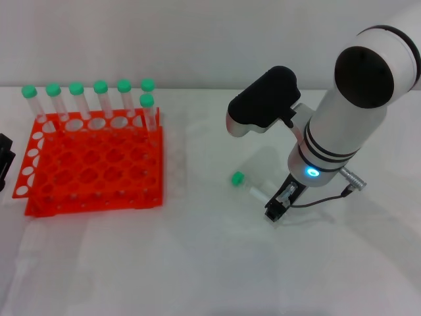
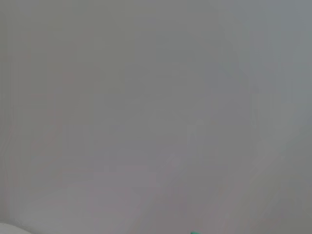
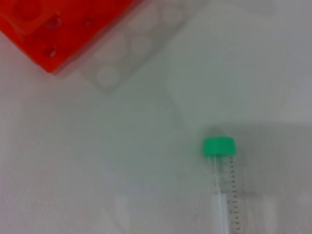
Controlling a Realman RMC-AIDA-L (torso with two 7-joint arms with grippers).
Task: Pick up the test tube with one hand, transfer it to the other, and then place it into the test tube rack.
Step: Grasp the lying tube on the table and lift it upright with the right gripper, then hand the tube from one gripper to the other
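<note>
Tube (image 1: 247, 184) down flat on the white tabletop (image 1: 197, 263), green cap (image 1: 237, 178) pointing toward the rack, clear body running back under the right claw (image 1: 278, 205). Right there at the tail end of it, that right claw, low over the tabletop at the end of the thick silver-white arm (image 1: 355, 105), blue light (image 1: 311, 172) glowing on the wrist. Fingers open or closed on the tube? Cannot tell, hidden by the linkage from the head view. From the right wrist view, same tube (image 3: 224, 190) lying lengthwise, green cap (image 3: 219, 146) at the far end, printed scale marks along its side, no fingers showing.

Over on the robot's left, orange-red rack (image 1: 92, 168) sitting square on the tabletop, well apart from the loose tube. Standing upright along its back row, seven green-capped tubes (image 1: 99, 99), one of them (image 1: 147, 108) just in front of the others at the corner nearest the arm. Corner of the rack (image 3: 58, 29) also caught in the right wrist view.

Left claw (image 1: 5, 161) only a black sliver at the edge of the head view, beside the rack; state of it, cannot tell. Left wrist view nothing but grey blur.
</note>
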